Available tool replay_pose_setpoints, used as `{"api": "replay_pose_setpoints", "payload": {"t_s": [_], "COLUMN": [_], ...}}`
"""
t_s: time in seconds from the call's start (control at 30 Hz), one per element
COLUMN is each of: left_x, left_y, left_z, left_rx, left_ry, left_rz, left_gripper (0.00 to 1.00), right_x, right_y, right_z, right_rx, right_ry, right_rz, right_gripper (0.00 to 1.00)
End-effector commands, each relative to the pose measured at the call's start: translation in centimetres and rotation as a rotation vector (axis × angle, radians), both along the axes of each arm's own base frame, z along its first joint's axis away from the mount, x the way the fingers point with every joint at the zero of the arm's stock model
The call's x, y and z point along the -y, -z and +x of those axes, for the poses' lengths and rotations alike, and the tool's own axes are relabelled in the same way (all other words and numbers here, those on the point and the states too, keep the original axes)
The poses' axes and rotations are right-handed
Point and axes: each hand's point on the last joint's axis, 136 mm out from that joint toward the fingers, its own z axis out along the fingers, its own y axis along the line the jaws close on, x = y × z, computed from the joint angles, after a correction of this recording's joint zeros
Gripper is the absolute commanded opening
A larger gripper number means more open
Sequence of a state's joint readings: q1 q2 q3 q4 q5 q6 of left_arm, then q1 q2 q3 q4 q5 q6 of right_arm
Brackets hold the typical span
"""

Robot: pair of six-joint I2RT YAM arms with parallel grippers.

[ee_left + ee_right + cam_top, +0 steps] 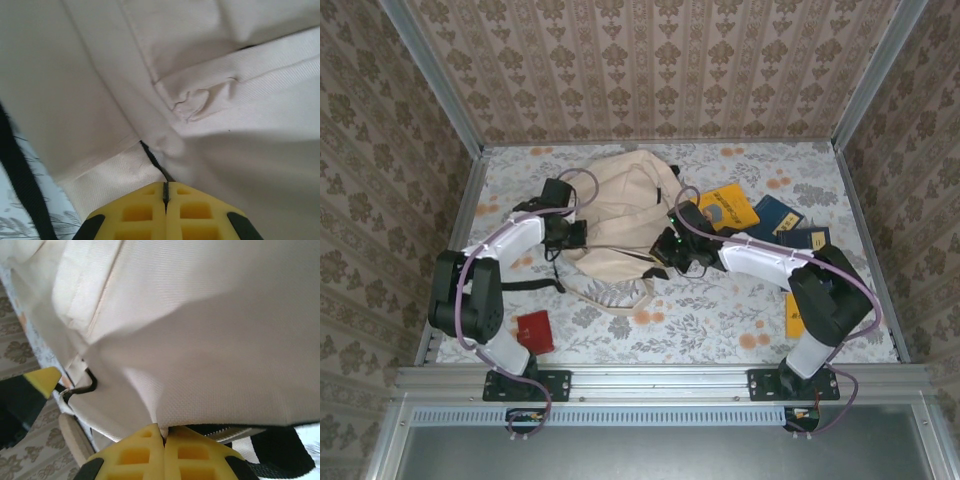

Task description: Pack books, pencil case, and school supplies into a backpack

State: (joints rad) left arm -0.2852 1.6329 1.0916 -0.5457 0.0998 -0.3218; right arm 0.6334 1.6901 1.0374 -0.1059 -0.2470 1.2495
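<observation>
Left gripper (165,188): yellow fingers pressed together at the bottom centre of the left wrist view, pinching a thin dark edge of the backpack (225,160). In the overhead view it sits at the bag's left flank (570,233).
Right gripper (164,432): also clamped tight, with a fold of cream canvas caught between its tips. From above it is at the bag's right side (672,250).
Why held so: with one pinch on each side, the arms look set to pull the bag's mouth apart or lift it open so things can go in. That is a reading, not a certainty.
Backpack (620,222): slumped flat at the centre of the frame, between the two arms. A black strap (20,185) trails off at the lower left of the left wrist view.
Books: a yellow-orange book with a picture cover (728,207) lies just right of the bag. Navy books (782,216) lie beyond it, and another yellow book (793,316) peeks out by the right arm. None is packed yet.
School supplies: a red square item (535,331) waits at the lower left, well apart from the bag.
Surface: the table (720,320) is covered in a pale floral cloth with orange and grey blooms.
Room: damask-papered walls (660,70) close in on three sides, with a metal rail (660,380) along the near edge.
</observation>
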Motion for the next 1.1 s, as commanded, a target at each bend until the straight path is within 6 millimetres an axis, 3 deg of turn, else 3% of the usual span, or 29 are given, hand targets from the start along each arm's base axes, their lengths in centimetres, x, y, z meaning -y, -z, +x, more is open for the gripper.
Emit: {"api": "replay_pose_setpoints", "payload": {"t_s": [0.0,0.07,0.1,0.13,0.2,0.27,0.33,0.4,0.47,0.6,0.7,0.9,1.0,1.07], "left_x": [-5.6,-6.8,-7.2,-7.6,-8.0,-7.9,-7.6,-6.7,-5.4,-1.0,2.9,11.6,14.6,15.4], "left_y": [-0.9,-1.2,-1.4,-1.6,-2.4,-3.6,-4.8,-6.1,-7.1,-8.8,-9.6,-9.8,-8.4,-6.9], "left_z": [3.2,4.2,4.6,4.9,5.4,5.6,5.7,5.5,5.4,4.4,3.8,3.1,3.6,4.5], "left_rx": [0.063,0.075,0.081,0.084,0.094,0.117,0.141,0.165,0.186,0.22,0.238,0.226,0.177,0.147], "left_ry": [-0.184,-0.228,-0.242,-0.258,-0.275,-0.282,-0.283,-0.262,-0.23,-0.099,-0.005,0.148,0.184,0.176], "left_rz": [0.131,0.128,0.128,0.131,0.135,0.119,0.092,0.041,-0.012,-0.063,-0.084,-0.176,-0.197,-0.191], "left_gripper": [0.0,0.01,0.09,0.2,0.38,0.55,0.62,0.68,0.72,0.78,0.8,0.75,0.68,0.64], "right_x": [-0.9,-2.6,-3.5,-3.8,-3.9,-2.9,-0.6,2.9,6.1,11.9,14.9,17.5,17.9,18.0], "right_y": [1.2,0.8,0.4,0.1,-0.7,-1.8,-2.8,-3.7,-4.1,-3.6,-2.6,0.1,1.7,2.5], "right_z": [0.7,1.3,1.5,1.5,1.6,1.8,2.1,2.6,3.2,4.9,7.0,12.5,14.6,15.5], "right_rx": [-0.005,0.007,0.015,0.022,0.045,0.088,0.13,0.182,0.218,0.21,0.197,0.144,0.118,0.106], "right_ry": [-0.057,-0.104,-0.132,-0.154,-0.189,-0.212,-0.2,-0.16,-0.134,-0.082,-0.078,-0.079,-0.079,-0.08], "right_rz": [-0.03,0.006,0.02,0.019,-0.003,-0.05,-0.131,-0.254,-0.341,-0.417,-0.449,-0.517,-0.531,-0.536], "right_gripper": [0.0,0.03,0.07,0.13,0.39,0.59,0.69,0.76,0.8,0.82,0.83,0.8,0.8,0.79]}}
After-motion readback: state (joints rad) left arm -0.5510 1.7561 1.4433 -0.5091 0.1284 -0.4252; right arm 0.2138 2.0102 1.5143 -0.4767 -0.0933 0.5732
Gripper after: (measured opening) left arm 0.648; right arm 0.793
